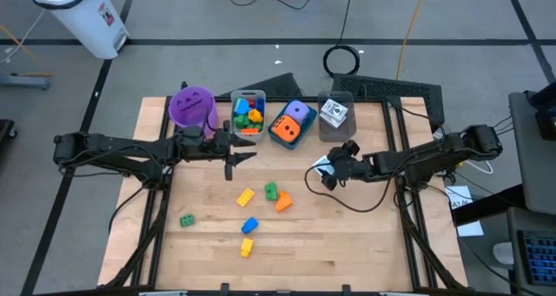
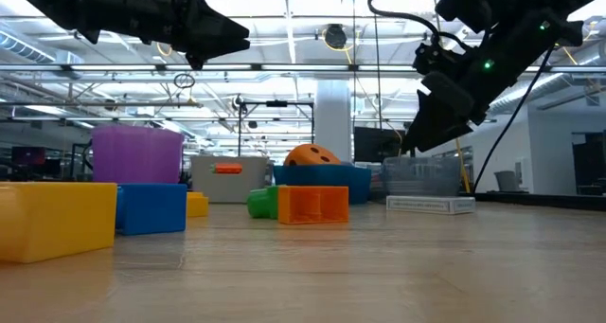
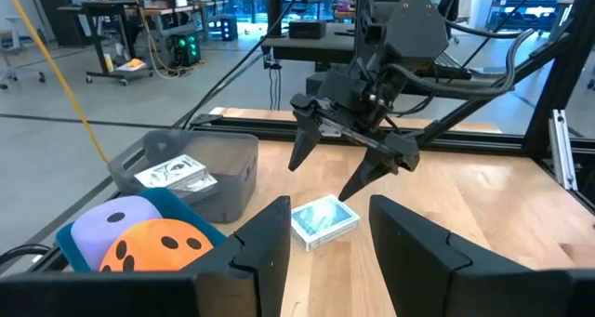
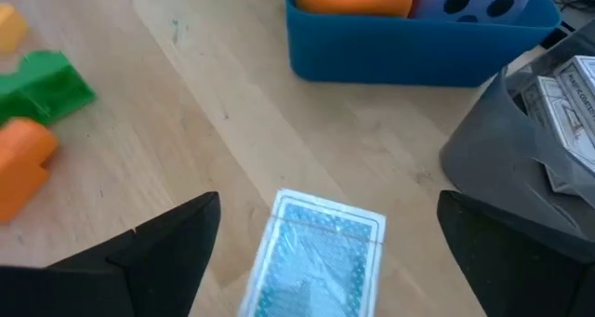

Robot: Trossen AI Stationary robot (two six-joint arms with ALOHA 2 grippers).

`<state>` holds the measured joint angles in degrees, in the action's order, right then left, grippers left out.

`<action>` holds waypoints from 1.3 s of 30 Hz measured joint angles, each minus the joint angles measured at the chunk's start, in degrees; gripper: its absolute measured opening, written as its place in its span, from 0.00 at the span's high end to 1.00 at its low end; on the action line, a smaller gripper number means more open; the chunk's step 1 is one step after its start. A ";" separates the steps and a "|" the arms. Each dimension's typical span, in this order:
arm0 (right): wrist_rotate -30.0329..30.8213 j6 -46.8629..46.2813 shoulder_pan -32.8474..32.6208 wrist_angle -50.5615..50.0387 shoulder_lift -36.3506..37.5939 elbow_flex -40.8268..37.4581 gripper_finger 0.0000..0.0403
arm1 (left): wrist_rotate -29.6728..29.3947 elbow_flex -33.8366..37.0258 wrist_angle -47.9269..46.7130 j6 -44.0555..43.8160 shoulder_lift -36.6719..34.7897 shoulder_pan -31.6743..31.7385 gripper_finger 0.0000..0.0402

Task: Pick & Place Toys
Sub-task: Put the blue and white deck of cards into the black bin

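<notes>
My right gripper [image 1: 320,178] is open and hangs above a small flat box with a white edge and blue print [image 4: 321,257]. The box lies flat on the table, with one finger on either side of it and above it, not touching. My left gripper [image 1: 239,163] is open and empty, raised in front of the bins. Loose bricks lie on the table: yellow [image 1: 246,195], green [image 1: 271,190], orange [image 1: 284,203], blue [image 1: 249,225], yellow [image 1: 247,246] and green [image 1: 187,220].
Along the far edge stand a purple cup [image 1: 191,107], a clear bin of bricks [image 1: 248,114], a blue bin [image 1: 280,140] with an orange and a purple die, and a grey bin [image 1: 323,133] with printed card boxes. Bare table lies toward the near edge.
</notes>
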<state>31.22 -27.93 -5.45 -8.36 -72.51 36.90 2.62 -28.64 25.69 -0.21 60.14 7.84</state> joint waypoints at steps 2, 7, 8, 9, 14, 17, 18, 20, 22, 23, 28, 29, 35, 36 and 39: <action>0.00 -1.58 0.00 0.08 0.02 0.00 0.04 | -0.03 0.00 -0.06 0.00 0.00 0.00 0.62; -0.10 -6.94 -0.02 -0.66 0.02 0.00 0.04 | -0.09 0.00 -0.11 -0.08 0.00 0.00 0.62; -0.24 -8.24 -0.02 -0.61 0.00 0.00 0.04 | -0.09 0.00 -0.15 -0.09 0.00 0.00 0.62; -1.06 -9.26 -0.02 -0.47 -0.02 0.00 0.04 | -0.09 0.00 -0.15 -0.08 0.00 0.00 0.62; -8.11 -12.15 0.26 -0.25 -0.77 0.00 0.03 | -0.16 0.00 -0.12 -0.07 0.00 0.00 0.62; -8.94 -11.86 0.22 -0.75 -2.31 0.00 0.03 | -0.18 0.00 -0.13 -0.07 0.00 0.00 0.62; -8.85 -11.87 0.24 -0.63 -2.85 0.00 0.03 | -0.20 0.00 -0.12 -0.07 0.00 0.00 0.62; -8.83 -11.91 0.51 -0.55 -4.05 0.02 0.03 | -0.20 0.00 -0.12 -0.07 0.00 0.00 0.62; -8.83 -11.91 0.63 -0.49 -5.15 0.02 0.03 | -0.23 0.00 -0.13 -0.07 0.00 0.02 0.62; -8.82 -11.91 0.64 -0.50 -5.61 0.02 0.03 | -0.21 0.00 -0.15 -0.07 0.00 0.00 0.62; -8.70 -11.93 0.66 -0.63 -7.85 0.02 0.03 | -0.23 0.00 -0.15 -0.07 0.00 0.00 0.62; -8.68 -11.91 0.75 -0.26 -8.28 0.02 0.03 | -0.23 0.00 -0.15 -0.07 0.00 0.00 0.62; -8.45 -11.87 1.92 0.02 -10.93 0.09 0.03 | -0.23 0.00 -0.23 -0.07 0.00 0.00 0.62; -8.33 -11.85 2.19 0.05 -11.24 0.10 0.03 | -0.23 0.00 -0.24 -0.07 0.00 0.00 0.62; -7.69 -11.77 2.82 0.37 -12.18 0.16 0.03 | -0.23 0.00 -0.23 -0.06 0.00 -0.02 0.62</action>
<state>23.53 -39.70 -2.63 -7.99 -84.69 37.06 2.39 -28.64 25.45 -0.27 60.14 7.82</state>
